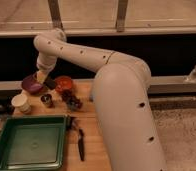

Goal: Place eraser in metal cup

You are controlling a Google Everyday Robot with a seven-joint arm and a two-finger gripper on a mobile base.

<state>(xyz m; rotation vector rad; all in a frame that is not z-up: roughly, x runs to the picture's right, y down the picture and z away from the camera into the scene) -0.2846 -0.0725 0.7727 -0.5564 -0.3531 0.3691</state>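
My gripper (45, 79) hangs at the end of the white arm, at the back left of the wooden table, between the purple bowl and the orange bowl. It is shut on the eraser (50, 83), a small dark block that sticks out below the tan fingers (41, 76). The metal cup (47, 100), small and shiny grey, stands upright on the table just below the gripper, toward the front. The eraser is held above the cup and a little behind it, apart from it.
A purple bowl (31, 84) and an orange bowl (65, 82) flank the gripper. A white cup (22, 103) stands left of the metal cup, a dark clustered object (72, 101) to its right. A green tray (28, 145) and a black utensil (81, 145) lie in front.
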